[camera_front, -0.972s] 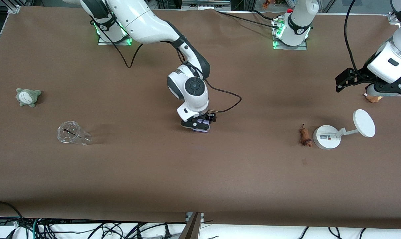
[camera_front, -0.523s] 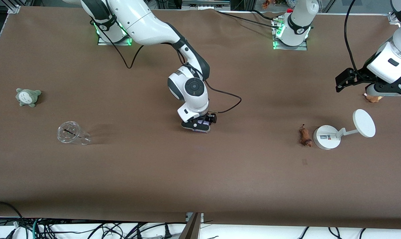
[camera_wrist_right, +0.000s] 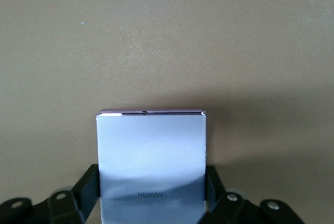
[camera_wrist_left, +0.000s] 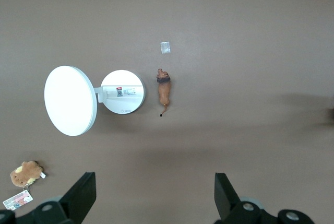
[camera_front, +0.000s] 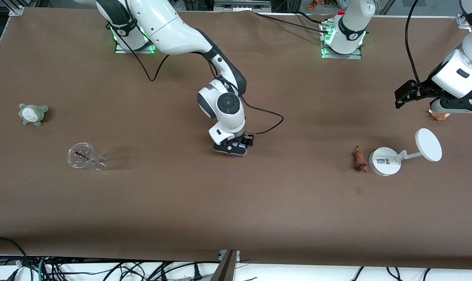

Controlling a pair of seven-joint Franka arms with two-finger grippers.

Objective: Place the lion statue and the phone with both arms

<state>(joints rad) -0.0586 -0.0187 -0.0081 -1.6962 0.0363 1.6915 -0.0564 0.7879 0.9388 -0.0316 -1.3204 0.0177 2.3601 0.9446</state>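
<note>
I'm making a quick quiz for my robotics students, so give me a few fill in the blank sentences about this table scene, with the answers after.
1. The right gripper is shut on the ____.
2. The left gripper hangs with its fingers ____.
3. The lion statue lies right beside the white ____.
4. The clear cup lies nearer the front camera than the grey-green ____.

Missing words: phone; open; stand; plush
</note>
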